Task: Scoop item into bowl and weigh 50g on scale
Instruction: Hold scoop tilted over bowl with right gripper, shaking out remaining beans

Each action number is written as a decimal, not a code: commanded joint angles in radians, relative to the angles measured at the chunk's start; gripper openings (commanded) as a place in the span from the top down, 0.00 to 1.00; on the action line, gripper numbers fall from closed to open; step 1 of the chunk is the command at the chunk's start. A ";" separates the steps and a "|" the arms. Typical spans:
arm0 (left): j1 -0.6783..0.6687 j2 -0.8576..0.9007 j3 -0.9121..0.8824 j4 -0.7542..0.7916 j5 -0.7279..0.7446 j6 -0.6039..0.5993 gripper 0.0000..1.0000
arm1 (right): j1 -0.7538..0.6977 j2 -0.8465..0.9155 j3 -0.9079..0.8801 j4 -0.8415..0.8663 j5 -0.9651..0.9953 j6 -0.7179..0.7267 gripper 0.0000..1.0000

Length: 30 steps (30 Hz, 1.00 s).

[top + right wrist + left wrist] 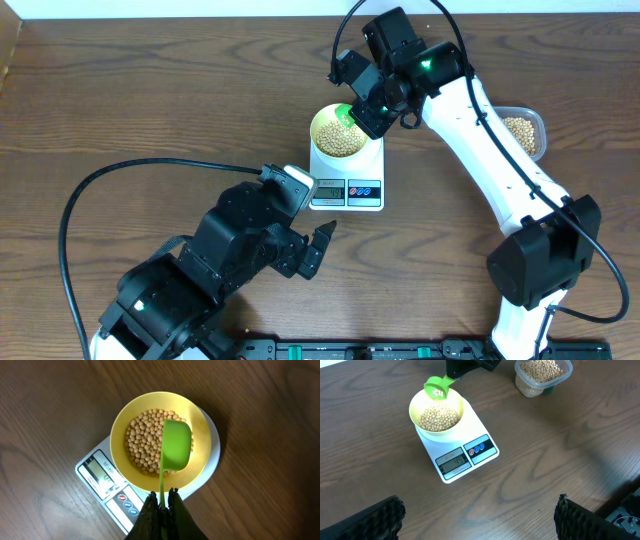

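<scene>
My right jaws pinch shut on the thin handle of the green scoop, tilted over the bowl. The bowl sits on the scale, part-filled with beans. My left jaws are spread wide and empty above the bench. A tub stands apart.

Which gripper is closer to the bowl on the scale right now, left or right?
Right. The right gripper holds a green scoop directly over the bowl; the left gripper hangs open off the display side of the scale.
</scene>
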 commanded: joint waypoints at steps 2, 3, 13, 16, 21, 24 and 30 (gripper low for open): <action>0.003 -0.001 0.007 0.001 -0.002 -0.002 0.02 | 0.009 -0.032 0.025 0.003 -0.041 0.068 0.99; 0.003 -0.001 0.007 0.000 -0.002 -0.002 0.02 | 0.008 -0.032 0.025 0.006 -0.056 0.088 0.99; 0.003 -0.001 0.007 0.000 -0.002 -0.002 0.02 | -0.040 -0.032 -0.003 0.007 -0.189 0.243 0.99; 0.003 -0.001 0.007 0.000 -0.002 -0.002 0.02 | -0.059 -0.032 -0.003 0.008 -0.208 0.253 0.99; 0.003 -0.001 0.007 0.001 -0.002 -0.002 0.02 | -0.061 -0.032 -0.003 0.011 -0.212 0.253 0.99; 0.003 -0.001 0.007 0.000 -0.002 -0.002 0.02 | -0.060 -0.032 -0.003 0.011 -0.212 0.253 0.99; 0.003 -0.001 0.007 0.001 -0.002 -0.002 0.02 | -0.060 -0.032 -0.003 0.014 -0.212 0.253 0.99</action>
